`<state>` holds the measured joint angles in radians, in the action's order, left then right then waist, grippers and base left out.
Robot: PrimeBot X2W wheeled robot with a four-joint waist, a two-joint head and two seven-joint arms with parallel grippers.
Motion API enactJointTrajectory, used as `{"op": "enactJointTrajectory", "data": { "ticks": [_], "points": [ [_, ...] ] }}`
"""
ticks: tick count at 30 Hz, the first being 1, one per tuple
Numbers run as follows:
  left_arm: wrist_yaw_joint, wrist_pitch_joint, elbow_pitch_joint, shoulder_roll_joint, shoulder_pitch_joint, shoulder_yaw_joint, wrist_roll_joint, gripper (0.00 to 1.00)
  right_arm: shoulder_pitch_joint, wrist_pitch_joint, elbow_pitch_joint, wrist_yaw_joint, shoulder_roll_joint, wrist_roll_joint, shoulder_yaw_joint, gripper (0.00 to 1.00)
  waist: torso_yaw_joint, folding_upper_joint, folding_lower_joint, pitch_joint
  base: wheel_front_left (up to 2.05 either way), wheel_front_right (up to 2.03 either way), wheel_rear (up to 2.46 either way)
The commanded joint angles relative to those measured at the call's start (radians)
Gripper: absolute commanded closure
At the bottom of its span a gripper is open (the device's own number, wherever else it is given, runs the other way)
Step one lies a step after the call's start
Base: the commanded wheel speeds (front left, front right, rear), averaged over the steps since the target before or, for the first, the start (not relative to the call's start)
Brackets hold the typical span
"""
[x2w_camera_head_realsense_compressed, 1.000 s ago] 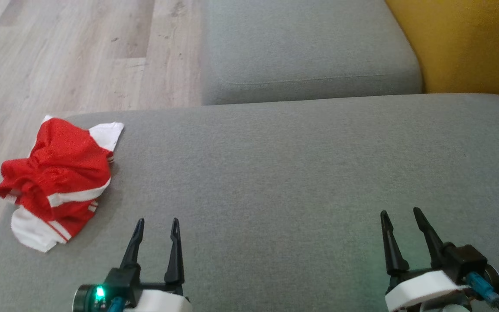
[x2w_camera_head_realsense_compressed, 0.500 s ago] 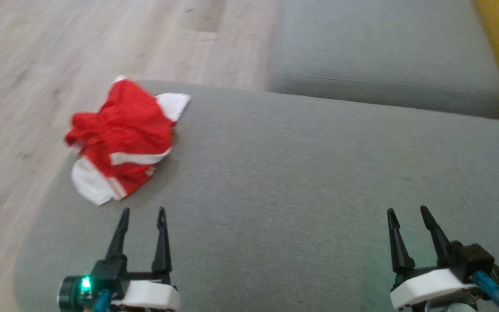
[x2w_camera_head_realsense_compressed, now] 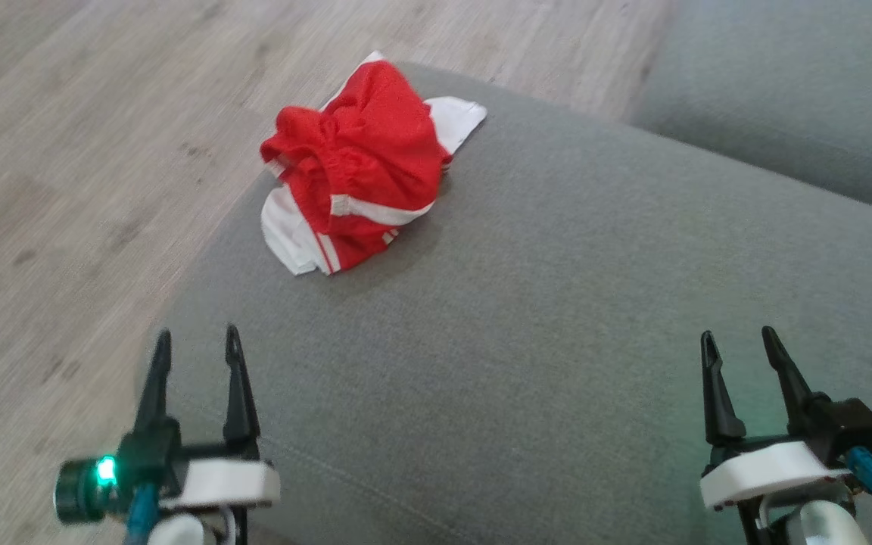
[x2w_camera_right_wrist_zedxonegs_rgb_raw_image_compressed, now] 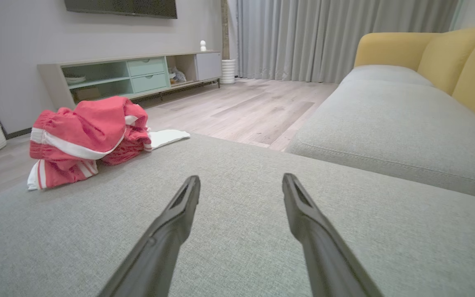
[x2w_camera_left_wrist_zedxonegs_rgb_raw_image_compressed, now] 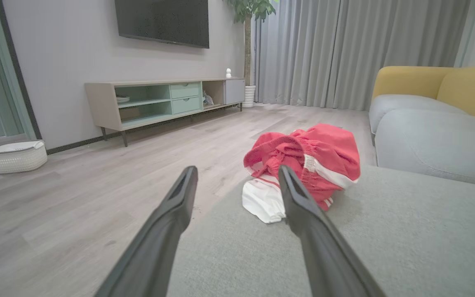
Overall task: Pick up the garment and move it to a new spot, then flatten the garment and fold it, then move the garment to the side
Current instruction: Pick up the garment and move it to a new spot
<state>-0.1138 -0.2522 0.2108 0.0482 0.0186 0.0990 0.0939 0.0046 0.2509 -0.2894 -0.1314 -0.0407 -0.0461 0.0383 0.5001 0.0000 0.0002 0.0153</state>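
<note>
The garment, a red piece with white bands, lies crumpled at the far left corner of the grey sofa cushion. The left wrist view has this garment just beyond the fingers; the right wrist view has the garment off to the left. My left gripper hovers open over the cushion's near left edge, well short of the cloth. Over the cushion's near right, my right gripper is also open and empty.
Wooden floor drops off left of the cushion. A second grey cushion lies at the far right, with yellow backrests behind. A TV cabinet and a white basket stand across the room.
The head camera has swung left, so the garment now sits higher and nearer the middle of the picture. Both grippers stay open; the garment has not moved on the cushion.
</note>
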Motion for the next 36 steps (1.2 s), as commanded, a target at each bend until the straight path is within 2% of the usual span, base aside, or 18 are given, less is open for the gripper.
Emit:
{"op": "enactJointTrajectory", "data": {
  "ticks": [1, 4, 10, 20, 29, 30, 31, 32, 33, 36],
  "points": [
    [0.013, -0.010, -0.040, 0.002, 0.096, -0.030, -0.009, 0.00, -0.042, 0.011, 0.040, 0.001, -0.009, 0.030, -0.015, 0.00, 0.032, 0.0000, -0.0002, 0.060, 0.00, 0.00, 0.00],
    [0.035, -0.010, -0.025, 0.002, 0.174, -0.010, -0.021, 0.00, -0.062, 0.011, 0.054, 0.001, -0.009, 0.087, -0.001, 0.00, 0.031, 0.0000, -0.0002, 0.122, 0.00, 0.00, 0.00],
    [0.019, -0.010, 0.051, 0.002, 0.342, 0.051, 0.006, 0.00, -0.107, 0.011, 0.075, 0.001, -0.043, 0.163, 0.014, 0.00, -0.001, 0.0000, -0.0002, 0.239, 0.00, 0.00, 0.00],
    [-0.021, -0.010, 0.270, 0.002, 0.533, 0.092, 0.086, 0.00, -0.143, 0.011, 0.102, 0.001, -0.139, 0.179, 0.017, 0.00, -0.047, 0.0000, -0.0002, 0.381, 0.00, 0.00, 0.00],
    [-0.054, -0.010, 0.311, 0.002, 0.593, 0.105, 0.172, 0.00, -0.155, 0.011, 0.133, 0.001, -0.181, 0.185, 0.035, 0.00, -0.061, 0.0000, -0.0002, 0.465, 0.00, 0.00, 0.00],
    [-0.056, -0.010, 0.309, 0.002, 0.596, 0.107, 0.179, 0.24, -0.157, 0.011, 0.134, 0.001, -0.181, 0.187, 0.035, 0.00, -0.061, 0.0000, -0.0002, 0.471, 0.00, 0.00, 0.00],
    [-0.059, -0.010, 0.304, 0.002, 0.599, 0.107, 0.190, 0.64, -0.159, 0.011, 0.134, 0.001, -0.182, 0.188, 0.036, 0.00, -0.061, 0.0000, -0.0002, 0.474, 0.00, 0.00, 0.00],
    [-0.056, -0.010, 0.295, 0.002, 0.600, 0.107, 0.204, 0.89, -0.161, 0.011, 0.134, 0.001, -0.182, 0.190, 0.035, 0.00, -0.060, 0.0000, -0.0002, 0.477, 0.00, 0.00, 0.00],
    [-0.051, -0.010, 0.288, 0.002, 0.600, 0.111, 0.215, 1.00, -0.163, 0.011, 0.133, 0.001, -0.181, 0.190, 0.034, 0.00, -0.059, 0.0000, -0.0002, 0.479, 0.00, 0.00, 0.00],
    [-0.038, -0.010, 0.272, 0.002, 0.600, 0.116, 0.238, 1.00, -0.166, 0.011, 0.125, 0.001, -0.176, 0.189, 0.027, 0.00, -0.059, 0.0000, -0.0002, 0.467, 0.00, 0.00, 0.00]
  ]
}}
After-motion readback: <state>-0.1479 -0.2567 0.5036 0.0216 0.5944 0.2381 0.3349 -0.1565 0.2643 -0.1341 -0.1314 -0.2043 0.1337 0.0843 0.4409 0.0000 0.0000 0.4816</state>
